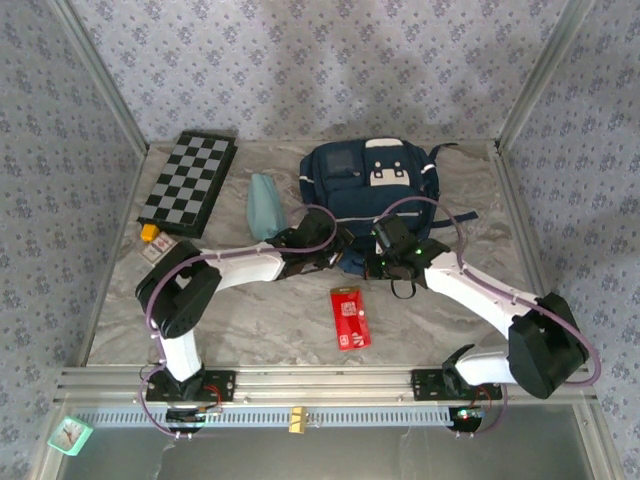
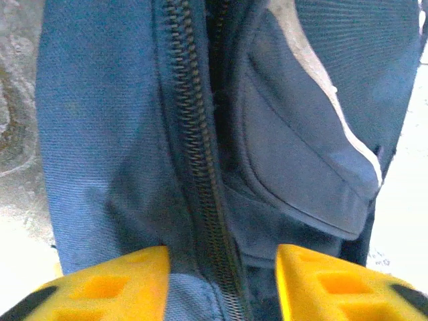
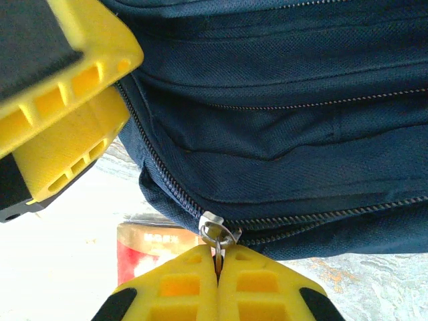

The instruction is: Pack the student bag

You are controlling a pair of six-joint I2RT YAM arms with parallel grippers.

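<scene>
The job is at the opening stage: the bag has to be unzipped before anything can go in. The student bag [image 1: 365,175] lies flat at 12 o'clock on the counter [image 1: 250,320], and both arms meet at its near, 6 o'clock edge.

The right fingers [image 3: 217,277] are pressed fully together on the small metal zipper pull [image 3: 217,234], which sits at the end of a long run of zipper along the bag's lower edge. The left fingers [image 2: 224,284] stand partly apart, one on each side of a zipper line, with blue fabric bunched between them. Whether they have a real hold on the cloth I cannot tell.

As I judge it, the next move calls for the left side to pin the fabric firmly while the right draws the pull along the teeth. The pull should stay in line with the track so the slider does not jam or slip out of the pinch.

In the left wrist view a dark gap shows beside the teeth, so that seam looks partly parted. What the bag holds cannot be seen.

Waiting loose on the counter:
- A red packet [image 1: 349,317] lies at 6 o'clock from the bag.
- A teal pouch [image 1: 264,205] lies just beside the bag at 9 o'clock.
- A chessboard [image 1: 188,178] sits at 10 o'clock.
</scene>
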